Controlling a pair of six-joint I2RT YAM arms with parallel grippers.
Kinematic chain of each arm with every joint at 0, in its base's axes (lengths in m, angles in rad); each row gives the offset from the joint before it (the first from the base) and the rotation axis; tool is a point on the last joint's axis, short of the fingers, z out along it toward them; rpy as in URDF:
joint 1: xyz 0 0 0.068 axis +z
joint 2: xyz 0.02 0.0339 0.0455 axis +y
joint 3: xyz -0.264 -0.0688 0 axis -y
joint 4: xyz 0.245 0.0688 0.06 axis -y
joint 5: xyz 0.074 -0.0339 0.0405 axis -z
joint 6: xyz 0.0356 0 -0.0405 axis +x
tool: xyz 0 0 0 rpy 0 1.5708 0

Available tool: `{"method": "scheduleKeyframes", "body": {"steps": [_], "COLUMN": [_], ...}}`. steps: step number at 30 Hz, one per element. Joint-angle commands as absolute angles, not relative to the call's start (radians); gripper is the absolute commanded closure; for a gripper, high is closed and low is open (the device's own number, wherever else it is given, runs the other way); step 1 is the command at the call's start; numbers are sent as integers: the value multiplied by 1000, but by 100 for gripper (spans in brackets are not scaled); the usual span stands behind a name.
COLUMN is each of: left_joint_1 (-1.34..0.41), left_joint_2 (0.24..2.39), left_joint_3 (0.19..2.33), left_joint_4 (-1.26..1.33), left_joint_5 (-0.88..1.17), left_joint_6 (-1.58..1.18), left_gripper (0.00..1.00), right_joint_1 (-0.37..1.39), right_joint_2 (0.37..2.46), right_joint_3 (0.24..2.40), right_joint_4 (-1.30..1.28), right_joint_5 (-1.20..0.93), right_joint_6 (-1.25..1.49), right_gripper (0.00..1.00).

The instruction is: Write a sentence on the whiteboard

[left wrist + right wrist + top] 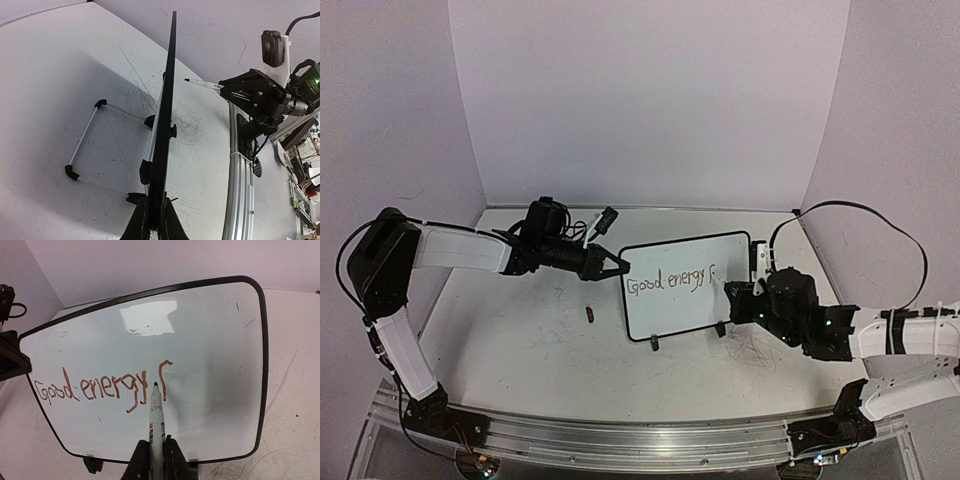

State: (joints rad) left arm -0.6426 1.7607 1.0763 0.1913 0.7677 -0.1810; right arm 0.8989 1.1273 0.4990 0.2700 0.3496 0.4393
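Two grips: left gripper point(155, 226) pinches the seemingly light, stiff whiteboard point(690, 305) by its rim; right gripper point(156, 454) clamps the slim marker point(156, 412).

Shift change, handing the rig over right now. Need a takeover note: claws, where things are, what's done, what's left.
Left claw: shut on the left edge of the whiteboard, which stands on its wire stand.
Right claw: shut on the marker, tip close to the board, left of the middle of the "f".
Done: the sentence reads "Good energy f" in red.
Left: finish the last word; there is bare board to its right.
Also: a small red item, maybe the cap, lies on the table left of the board.
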Motion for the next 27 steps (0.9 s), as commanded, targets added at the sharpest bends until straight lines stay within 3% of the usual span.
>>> {"method": "scheduleKeyframes", "body": {"steps": [1, 27], "left_joint_1": [-647, -647], "left_joint_2": [1744, 1738], "left_joint_3": [1068, 1066], "left_joint_4": [147, 147], "left_joint_5": [720, 719], "left_joint_6": [-153, -150], "left_gripper": [100, 100], "right_joint_1": [897, 896], "right_joint_2": [1171, 1237], "right_joint_3": [543, 576], "right_joint_4": [298, 351], "right_joint_5": [357, 404], "right_joint_6": [419, 397], "right_gripper": [100, 100]}}
